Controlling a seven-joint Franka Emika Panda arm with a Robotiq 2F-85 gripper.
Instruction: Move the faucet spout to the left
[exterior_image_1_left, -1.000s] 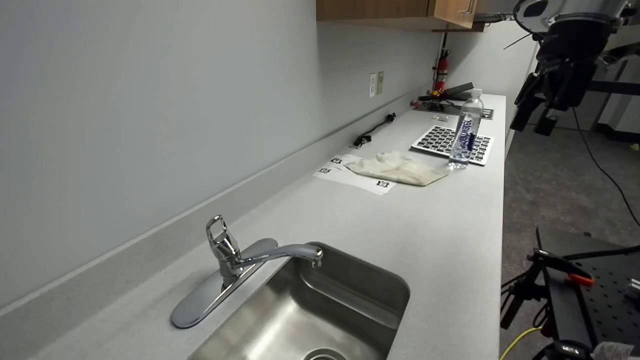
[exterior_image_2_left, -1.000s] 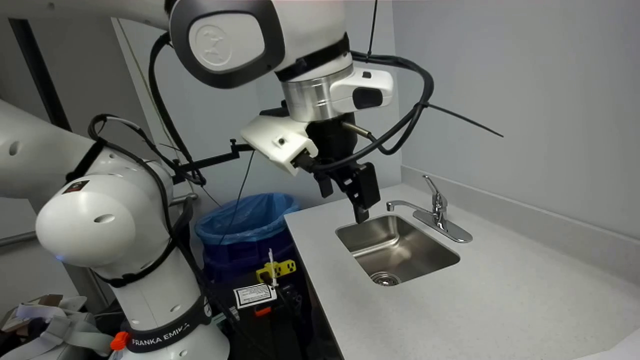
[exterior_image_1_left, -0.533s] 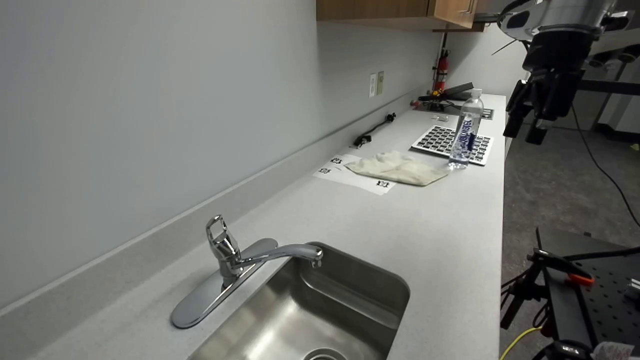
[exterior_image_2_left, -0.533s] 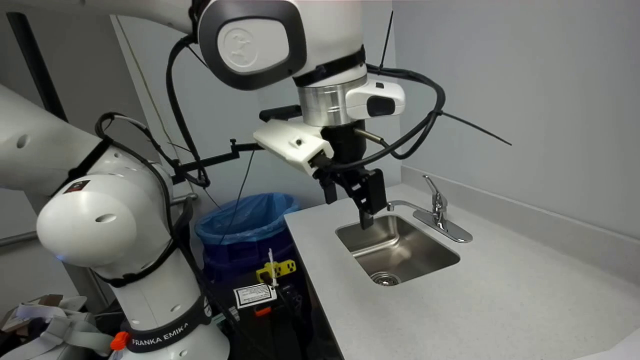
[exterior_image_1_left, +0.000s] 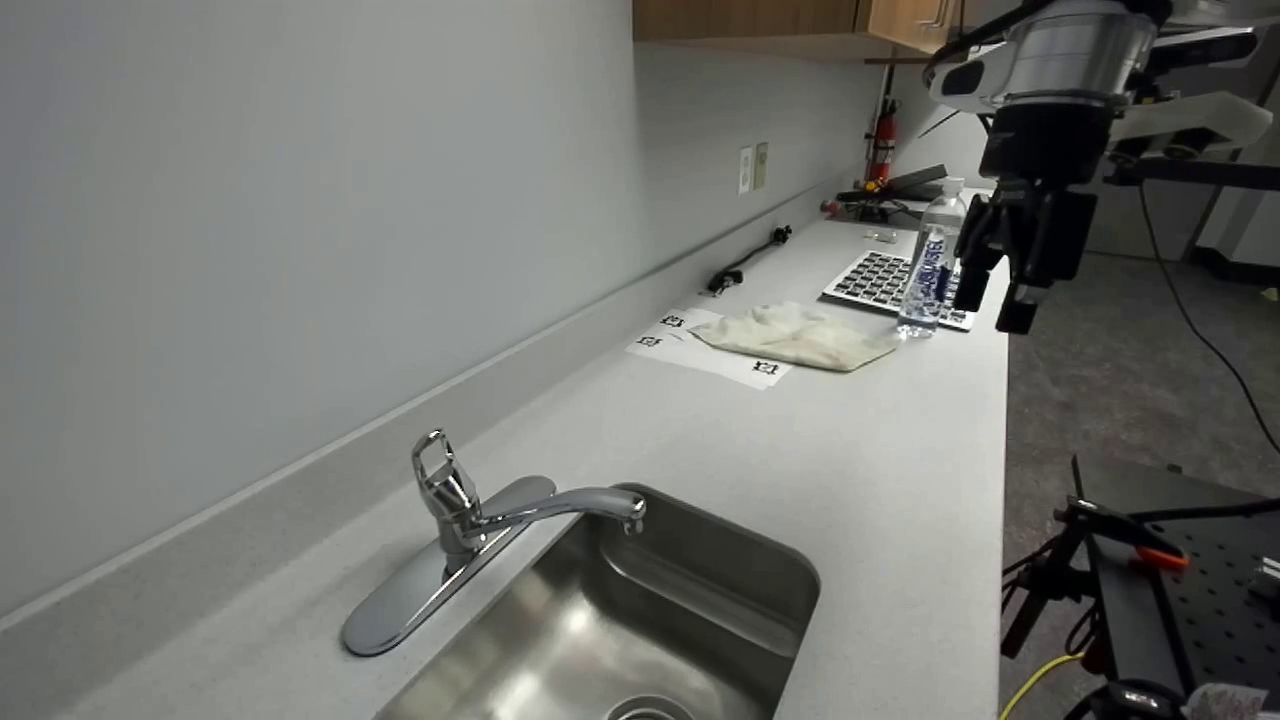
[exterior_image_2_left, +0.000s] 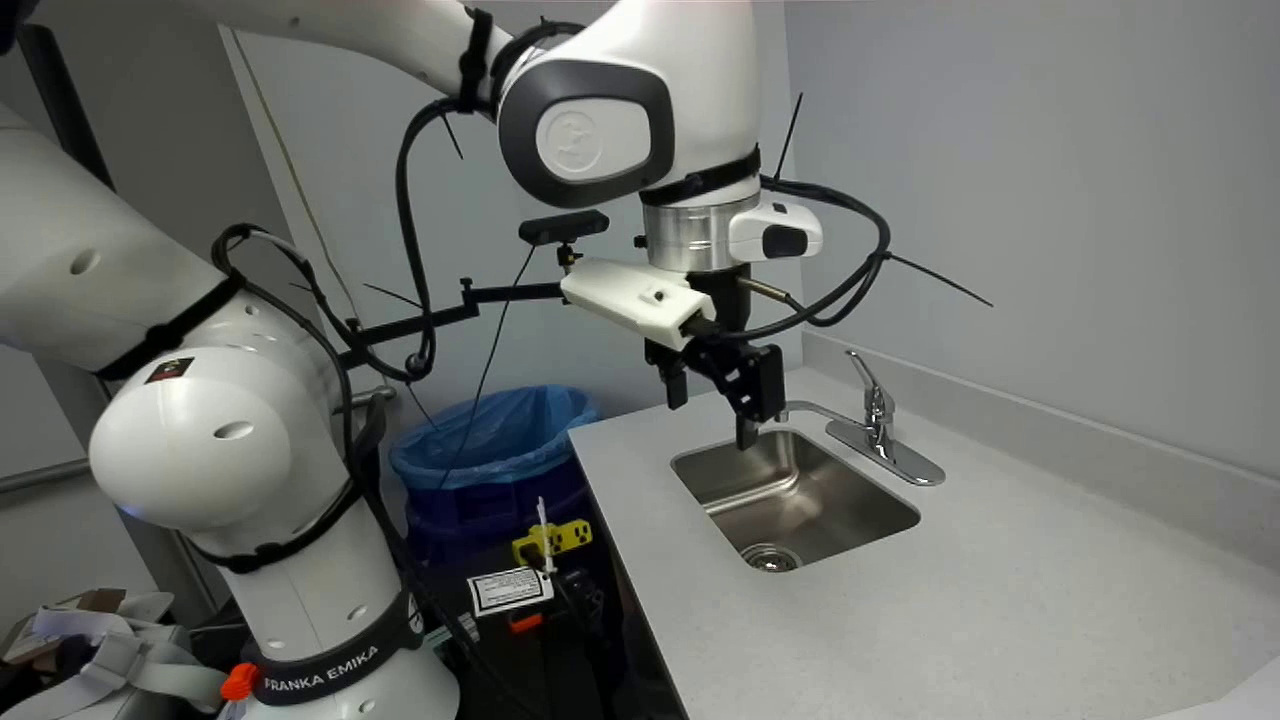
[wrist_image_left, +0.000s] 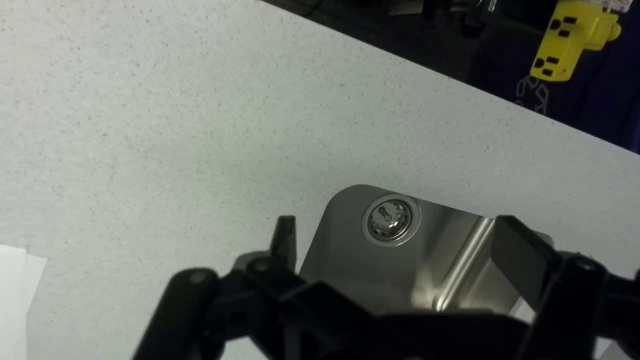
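While one faucet spout (exterior_image_1_left: 580, 501) reaches to a corner of one sink (exterior_image_1_left: 705, 575), the gripper (exterior_image_2_left: 712, 412) hangs with jaws apart

As the counter (exterior_image_1_left: 880, 480) runs up the frame in an exterior view, it carries one faucet (exterior_image_1_left: 458, 525) with one lever handle (exterior_image_1_left: 448, 488), one water bottle (exterior_image_1_left: 928, 268), one pale cloth (exterior_image_1_left: 790, 338) and white paper (exterior_image_1_left: 700, 362) with three black markers (exterior_image_1_left: 765, 368) showing. The spout lies lower centre, well apart from the gripper at upper right. The steel sink holds one drain strainer (wrist_image_left: 389, 220), right of centre in the wrist view. In an exterior view, one dark blue bin (exterior_image_2_left: 450, 520) left of centre wears a blue liner (exterior_image_2_left: 490, 440); its contents are hidden. There the arm (exterior_image_2_left: 200, 430) arches across the top from lower left, the gripper pointing down near the middle; in the wrist view its two fingers (wrist_image_left: 517, 260) stand wide apart, sink floor between them.
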